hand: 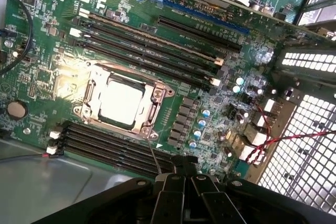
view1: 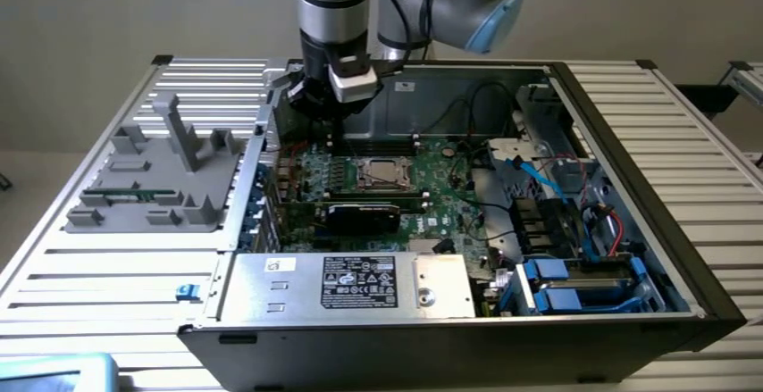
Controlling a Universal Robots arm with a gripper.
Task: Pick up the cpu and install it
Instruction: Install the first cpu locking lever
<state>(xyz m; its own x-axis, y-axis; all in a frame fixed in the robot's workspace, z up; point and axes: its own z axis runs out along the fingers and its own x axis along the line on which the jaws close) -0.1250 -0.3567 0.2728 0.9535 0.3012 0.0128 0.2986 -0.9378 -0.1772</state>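
Gripper [hand: 184,169] hovers shut and empty beside the socket [hand: 156,94], cpu [hand: 121,103] looks seated inside, so any further nudge needs a gentle, square touch.

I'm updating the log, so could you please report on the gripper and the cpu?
Gripper shut, empty, above motherboard. Cpu sitting in socket. Nothing between them.

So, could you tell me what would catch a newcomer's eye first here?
The open computer case on the slatted table, its green motherboard bare, with the arm reaching in from above. At the board's middle the shiny cpu sits in its metal socket, brightly lit, and the shut gripper hangs over the board close by.
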